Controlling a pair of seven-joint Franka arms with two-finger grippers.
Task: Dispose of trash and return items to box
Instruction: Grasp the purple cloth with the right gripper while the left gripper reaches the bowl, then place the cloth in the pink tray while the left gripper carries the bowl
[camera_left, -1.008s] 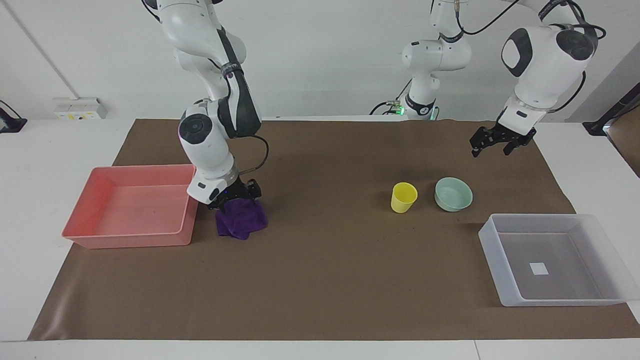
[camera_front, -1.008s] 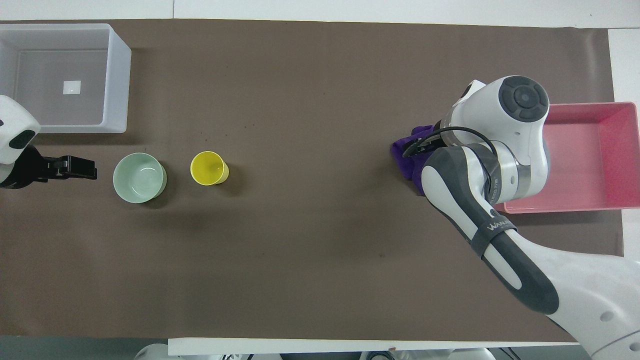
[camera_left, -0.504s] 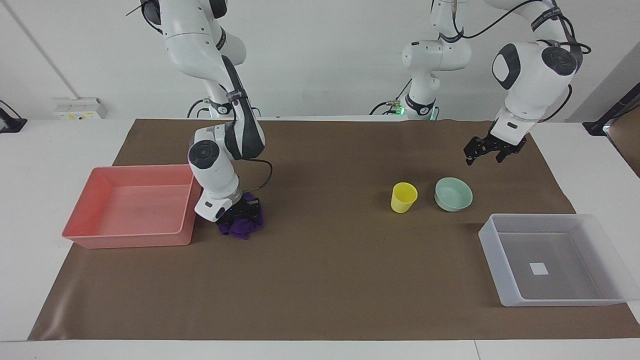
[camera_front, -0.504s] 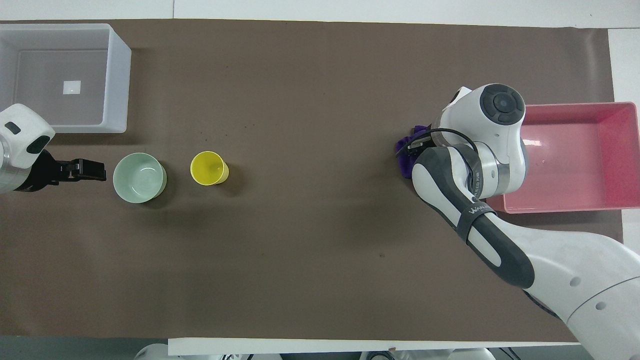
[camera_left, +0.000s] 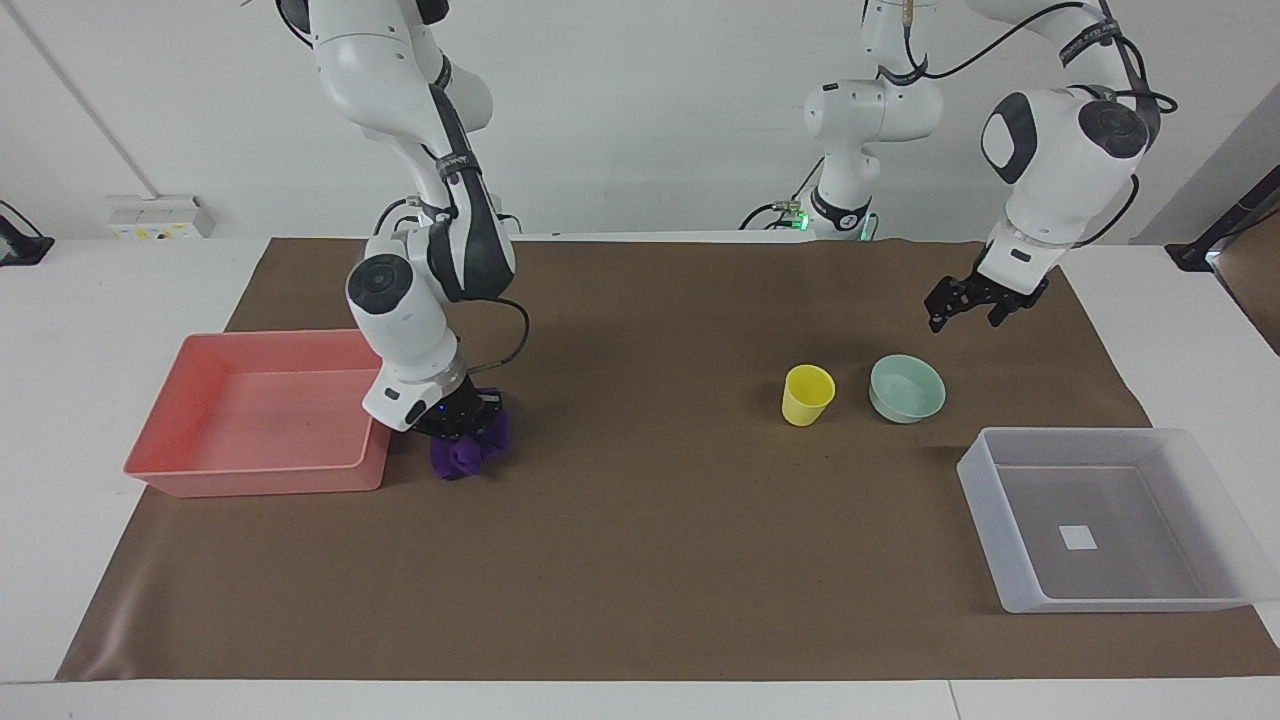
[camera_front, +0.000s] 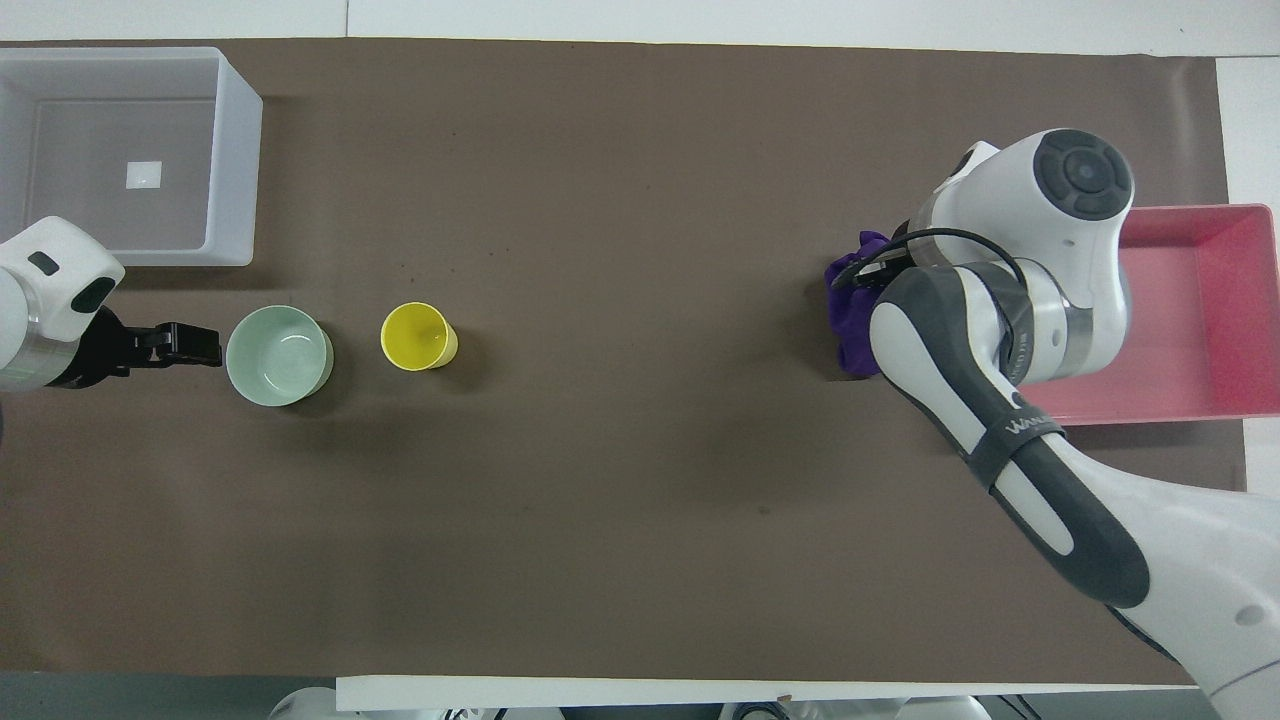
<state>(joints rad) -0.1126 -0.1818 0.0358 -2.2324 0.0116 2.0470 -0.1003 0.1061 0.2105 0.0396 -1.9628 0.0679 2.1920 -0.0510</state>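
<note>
Right hand (camera_left: 462, 418) is clamped on the purple cloth (camera_left: 470, 450), and compared with half a second ago I have the cloth bunched and coming up off the table (camera_left: 640, 560) rather than pressed flat into it. A second ago the cloth hung looser and wider under the fingers; now it is a tight wad, still just beside the pink bin (camera_left: 160, 475), at the bin's end toward the middle of the table. I read that as the grasp having taken, so the trash step is mid-way: what I need next is a lift high enough to clear the bin wall, then a short carry over it.

Working outward from the pink bin along the table: the yellow cup (camera_left: 808, 393) stands upright well apart from it, with the mint-green bowl (camera_left: 907, 388) just beside the cup, farther from the bin. Neither has moved. Left hand (camera_left: 968, 305) has drifted closer to the bowl over the last second and now hangs in the air near it, not touching; its fingers are fully open.

Farthest from the pink bin, at the left arm's end, the clear box (camera_left: 1020, 585) holds nothing but the white label (camera_left: 1078, 538) on its floor. Both items remain to be returned.
</note>
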